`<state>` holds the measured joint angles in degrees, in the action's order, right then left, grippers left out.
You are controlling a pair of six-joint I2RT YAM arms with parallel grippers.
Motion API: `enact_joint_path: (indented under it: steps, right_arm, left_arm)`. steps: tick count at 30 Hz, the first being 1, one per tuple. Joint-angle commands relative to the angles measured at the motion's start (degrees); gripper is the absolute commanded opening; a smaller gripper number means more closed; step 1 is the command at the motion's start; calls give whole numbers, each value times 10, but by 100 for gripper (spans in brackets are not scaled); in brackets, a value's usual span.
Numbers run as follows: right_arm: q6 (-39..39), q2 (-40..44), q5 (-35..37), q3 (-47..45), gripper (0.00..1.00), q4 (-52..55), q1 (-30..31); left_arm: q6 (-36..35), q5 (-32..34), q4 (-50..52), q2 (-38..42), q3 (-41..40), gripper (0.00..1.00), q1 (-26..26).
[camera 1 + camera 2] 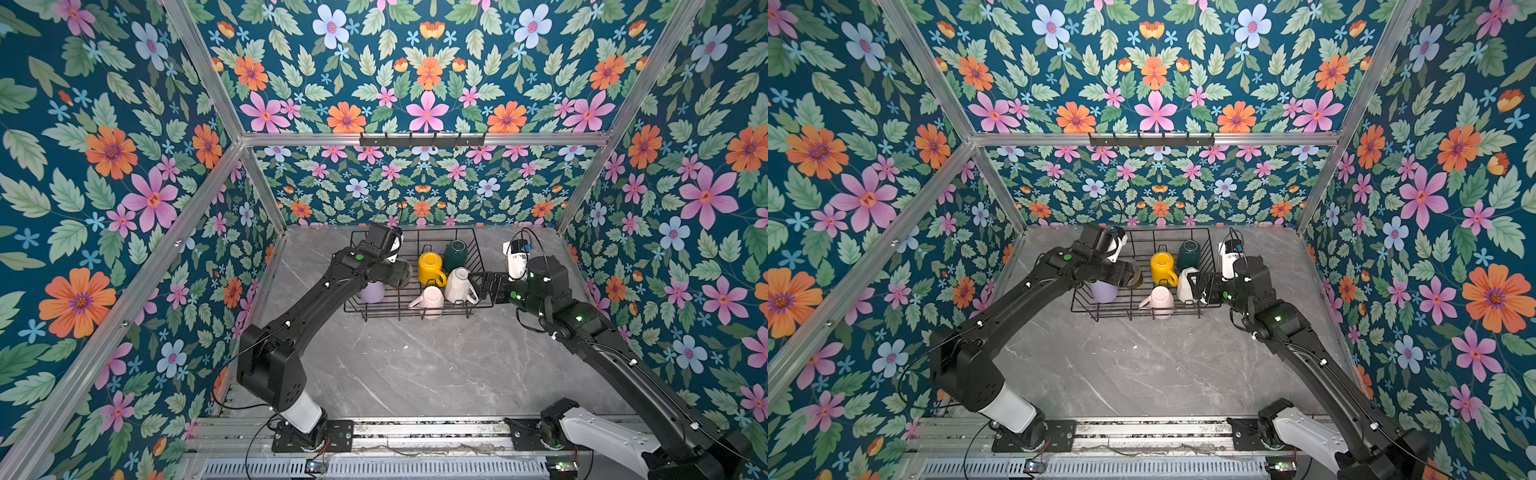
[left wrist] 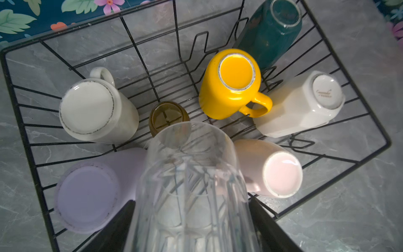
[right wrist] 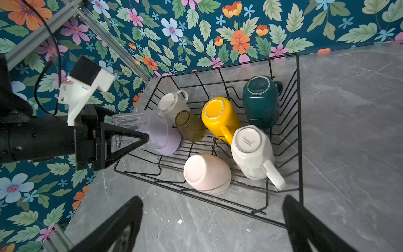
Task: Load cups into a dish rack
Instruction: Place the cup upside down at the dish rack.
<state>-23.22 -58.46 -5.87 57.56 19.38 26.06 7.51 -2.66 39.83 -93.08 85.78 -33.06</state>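
Cup count: eight. Seven stand bottom-up inside the dish rack; one is held above it.

The dish rack, one unit, sits on the table at the middle of its far edge.

Rack contents:
- White mugs, two: a round white mug at the far left, and a faceted white mug near the near right corner.
- Yellow mug, one, centre.
- Dark green mug, one, far right corner.
- Pale pink mug, one, against the near rim.
- Lilac tumbler, one, near left corner.
- Olive-brown glass, one, between the round white mug and the yellow mug.

The left gripper has its fingers spread wide and clamped on the sides of the clear glass, one unit, held over the left half of the rack above the lilac tumbler.

The right gripper has its fingers fully apart and holds nothing. It hangs just outside the near right corner of the rack.
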Motion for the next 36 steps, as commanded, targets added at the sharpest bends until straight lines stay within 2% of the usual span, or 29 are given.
enact_joint_path:
  steps: [1,7,23,36]
  right_arm:
    - [8,-1,-2,-2,99,-12,-1]
    - [8,-1,-3,-8,99,-14,-3]
    - [7,2,-8,-18,99,-14,-8]
    - [9,5,-9,-24,99,-10,-13]
  left_arm:
    - [-9,29,23,-15,13,0,-5]
    - [-13,59,51,-49,32,0,-14]
    - [-15,74,59,-112,38,0,-23]
    - [-18,58,49,-162,44,0,-23]
